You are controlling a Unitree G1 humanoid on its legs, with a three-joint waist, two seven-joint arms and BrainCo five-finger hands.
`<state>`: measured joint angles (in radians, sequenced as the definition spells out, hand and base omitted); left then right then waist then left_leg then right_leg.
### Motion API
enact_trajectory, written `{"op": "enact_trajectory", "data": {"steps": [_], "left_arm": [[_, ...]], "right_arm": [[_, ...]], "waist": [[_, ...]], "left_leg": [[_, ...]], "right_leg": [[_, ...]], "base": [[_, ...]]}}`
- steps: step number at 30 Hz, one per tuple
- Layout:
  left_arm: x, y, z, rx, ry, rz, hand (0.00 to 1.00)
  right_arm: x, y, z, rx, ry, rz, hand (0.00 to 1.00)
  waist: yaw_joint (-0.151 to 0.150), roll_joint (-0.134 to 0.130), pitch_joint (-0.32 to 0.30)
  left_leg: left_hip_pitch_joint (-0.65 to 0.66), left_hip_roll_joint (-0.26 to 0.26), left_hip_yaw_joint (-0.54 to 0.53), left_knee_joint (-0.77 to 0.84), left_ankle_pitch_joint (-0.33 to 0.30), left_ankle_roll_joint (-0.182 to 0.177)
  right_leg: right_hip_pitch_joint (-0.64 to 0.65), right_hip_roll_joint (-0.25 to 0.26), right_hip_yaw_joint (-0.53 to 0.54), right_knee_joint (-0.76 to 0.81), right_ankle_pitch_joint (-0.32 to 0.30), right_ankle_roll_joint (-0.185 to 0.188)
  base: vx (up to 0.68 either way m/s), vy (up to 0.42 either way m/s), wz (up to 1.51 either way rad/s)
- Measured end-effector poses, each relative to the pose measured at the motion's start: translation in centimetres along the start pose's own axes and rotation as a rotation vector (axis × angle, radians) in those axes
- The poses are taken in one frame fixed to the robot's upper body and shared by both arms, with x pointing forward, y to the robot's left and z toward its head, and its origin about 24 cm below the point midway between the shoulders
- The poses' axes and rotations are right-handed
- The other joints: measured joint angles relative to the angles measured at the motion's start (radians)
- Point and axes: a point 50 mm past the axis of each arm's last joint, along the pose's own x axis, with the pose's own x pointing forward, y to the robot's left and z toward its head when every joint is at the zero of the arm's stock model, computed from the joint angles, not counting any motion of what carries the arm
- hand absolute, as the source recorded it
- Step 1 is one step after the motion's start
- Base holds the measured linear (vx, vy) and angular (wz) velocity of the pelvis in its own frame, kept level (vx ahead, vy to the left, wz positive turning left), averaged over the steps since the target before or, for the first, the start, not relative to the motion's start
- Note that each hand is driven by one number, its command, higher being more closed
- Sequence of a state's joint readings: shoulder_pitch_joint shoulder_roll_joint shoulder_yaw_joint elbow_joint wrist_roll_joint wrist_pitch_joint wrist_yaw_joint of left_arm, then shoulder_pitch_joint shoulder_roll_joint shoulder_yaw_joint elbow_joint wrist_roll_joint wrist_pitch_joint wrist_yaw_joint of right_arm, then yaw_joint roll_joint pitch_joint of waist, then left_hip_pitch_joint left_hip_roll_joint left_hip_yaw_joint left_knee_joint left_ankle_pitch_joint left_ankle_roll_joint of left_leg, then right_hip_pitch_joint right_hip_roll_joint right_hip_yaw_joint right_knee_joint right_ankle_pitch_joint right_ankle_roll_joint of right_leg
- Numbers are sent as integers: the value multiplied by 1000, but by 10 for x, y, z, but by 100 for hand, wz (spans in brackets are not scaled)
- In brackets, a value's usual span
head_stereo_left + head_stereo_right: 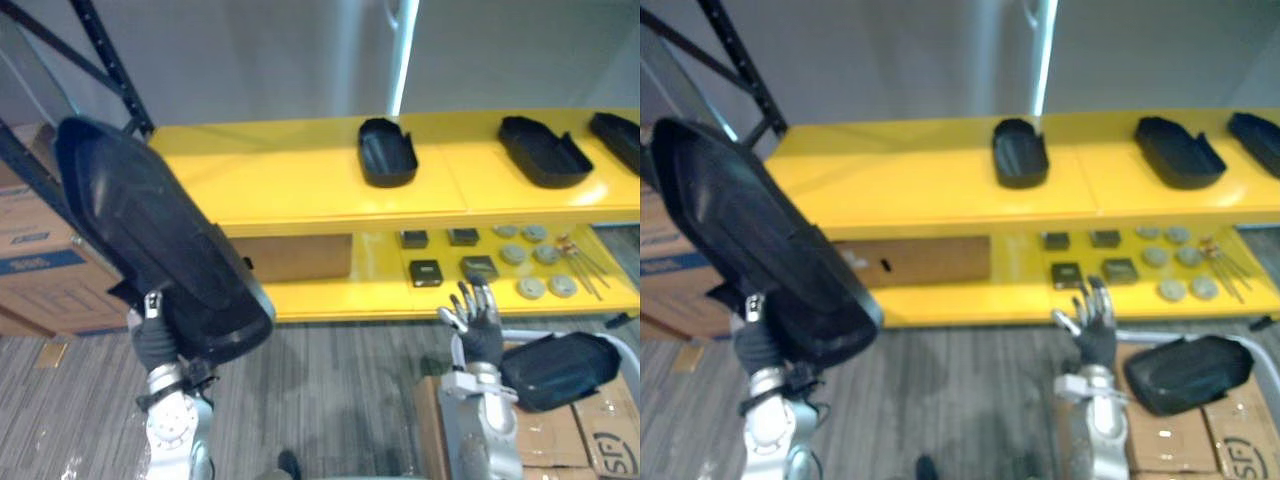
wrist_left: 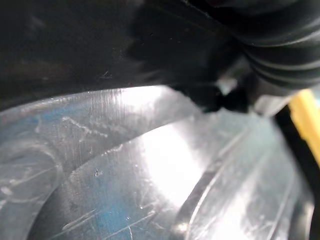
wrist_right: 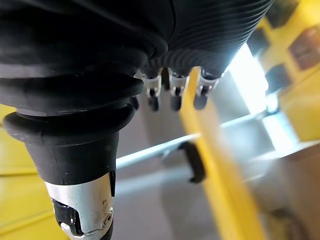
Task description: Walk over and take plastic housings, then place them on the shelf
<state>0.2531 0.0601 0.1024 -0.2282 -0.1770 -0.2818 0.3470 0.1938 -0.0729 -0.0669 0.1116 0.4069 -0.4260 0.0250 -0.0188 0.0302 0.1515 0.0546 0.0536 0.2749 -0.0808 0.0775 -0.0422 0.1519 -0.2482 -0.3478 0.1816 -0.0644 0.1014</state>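
My left hand (image 1: 156, 345) holds a large black plastic housing (image 1: 150, 235) up at the left, in front of the yellow shelf (image 1: 300, 185). Its thumb is clamped on the housing's lower edge. The housing's glossy inner surface (image 2: 125, 165) lies right against the left wrist camera. Three more black housings (image 1: 386, 152) (image 1: 543, 150) (image 1: 618, 138) lie on the shelf's top level, towards the right. My right hand (image 1: 478, 322) is raised below the lower shelf level, fingers (image 3: 172, 92) straight, holding nothing. Beside it a further housing (image 1: 560, 368) rests on cardboard boxes.
The lower shelf level carries a brown box (image 1: 295, 256), small black blocks (image 1: 425, 272), grey discs (image 1: 530, 288) and thin rods (image 1: 585, 262). Stacked cardboard boxes (image 1: 40, 260) stand at the left by a dark rack post (image 1: 100, 60). More boxes (image 1: 560, 440) sit at the lower right.
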Motion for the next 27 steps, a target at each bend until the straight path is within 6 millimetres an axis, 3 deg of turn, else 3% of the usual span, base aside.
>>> {"op": "enact_trajectory", "data": {"steps": [3, 7, 15, 18, 20, 22, 23, 24, 26, 27], "left_arm": [[0, 1, 0, 3, 1, 3, 100], [-1, -3, 0, 71, -22, -16, 100], [-3, -9, 2, 162, -50, -35, 100], [-1, -12, 9, 152, -69, -67, 100], [2, -17, 16, 139, -97, -106, 100], [6, -20, 19, 140, -114, -154, 100], [7, -19, 19, 138, -113, -163, 100], [9, -19, 19, 129, -108, -179, 100], [14, -17, 22, 129, -120, -203, 100], [19, -11, 28, 155, -146, -203, 100]], "right_arm": [[1, 2, 4, 8, -11, 16, 0], [-2, 0, 3, 11, -3, -4, 0], [-11, -4, -3, 29, 21, -52, 0], [-14, -10, -2, 43, 18, -101, 0], [-15, -17, 2, 29, 6, -127, 0], [-19, -19, 1, 30, 25, -149, 0], [-20, -18, 0, 34, 28, -149, 0], [-23, -17, -2, 43, 36, -158, 0], [-24, -17, -3, 61, 32, -175, 0], [-25, -11, -4, 96, 25, -186, 0]], "waist": [[0, 12, 6], [-2, 9, 8], [-20, -13, 21], [-24, -32, 33], [-30, -34, 36], [-45, -32, 41], [-47, -24, 50], [-52, -26, 54], [-48, -72, 71], [-47, -182, 74]], "left_leg": [[-6, 1, 11, 0, 12, -9], [-6, 9, 15, 0, 17, -17], [-4, 9, 38, 0, 33, -31], [-3, -1, 33, 1, 26, -28], [-5, -6, 14, 1, 19, -21], [12, 11, -23, 1, 10, -8], [18, 28, -28, 1, 5, -2], [12, 47, -55, 1, 2, 2], [14, 34, -72, -6, -40, 4], [-31, -46, -40, 191, -99, 59]], "right_leg": [[-8, 5, 30, -17, -1, -1], [-3, 18, 60, -40, -8, -11], [-11, 18, 129, -51, -74, 2], [-19, 4, 124, -21, -89, -18], [-64, -6, 130, 86, -85, -22], [-161, 10, 198, 302, -35, -100], [-183, 22, 218, 337, -43, -115], [-190, 66, 244, 304, -101, -91], [-209, 103, 241, 176, -119, -78], [-232, 40, 263, 103, -110, -52]], "base": [[-10, -12, -12], [-15, -26, -7], [-37, -25, -10], [-13, 3, 2], [-2, 60, 20], [-11, 70, 26], [-17, -11, 23], [-32, -50, 32], [-8, -30, 20], [92, 6, 23]]}}
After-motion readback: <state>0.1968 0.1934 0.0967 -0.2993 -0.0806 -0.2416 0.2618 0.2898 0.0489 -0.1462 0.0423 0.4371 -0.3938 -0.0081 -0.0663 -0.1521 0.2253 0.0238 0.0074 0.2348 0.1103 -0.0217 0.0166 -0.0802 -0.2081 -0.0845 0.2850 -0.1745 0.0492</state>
